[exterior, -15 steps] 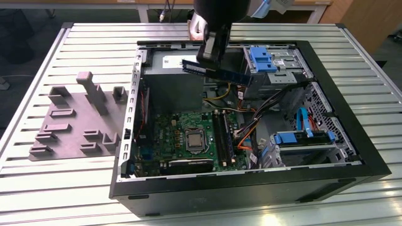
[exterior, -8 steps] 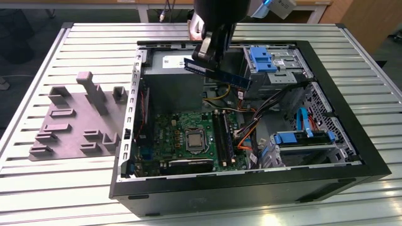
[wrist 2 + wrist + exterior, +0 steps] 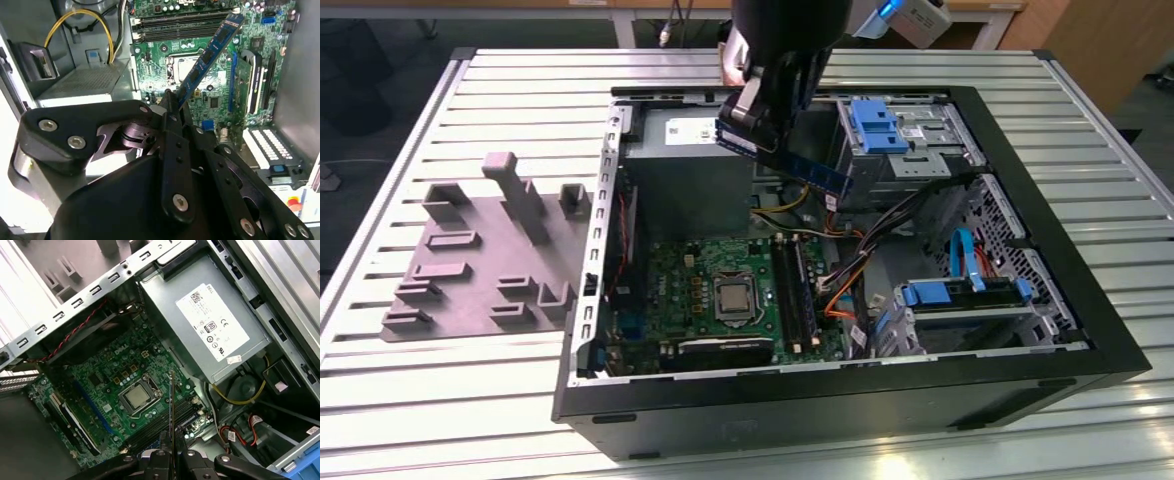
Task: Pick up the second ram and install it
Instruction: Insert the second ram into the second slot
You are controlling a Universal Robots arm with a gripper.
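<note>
My gripper (image 3: 754, 125) hangs above the back of the open computer case (image 3: 1067, 330), shut on the second ram (image 3: 790, 162). The stick is a blue-green board with dark chips, tilted and clear of the board below. In the second wrist view the ram (image 3: 210, 52) slants out from between the fingers (image 3: 167, 125), over the motherboard (image 3: 160, 60). In the first wrist view the ram (image 3: 170, 405) appears edge-on, rising from the gripper (image 3: 171, 442). The long black memory slots (image 3: 794, 290) (image 3: 185, 27) (image 3: 160, 427) lie beside the processor socket (image 3: 736, 298), some way below the stick.
The grey power supply (image 3: 687, 170) sits beside the gripper. Blue drive cages (image 3: 881, 125) (image 3: 961, 295) and orange and yellow cables (image 3: 847, 285) crowd the case on the exterior view's right. A grey parts fixture (image 3: 480, 250) stands on the slatted table (image 3: 454, 400).
</note>
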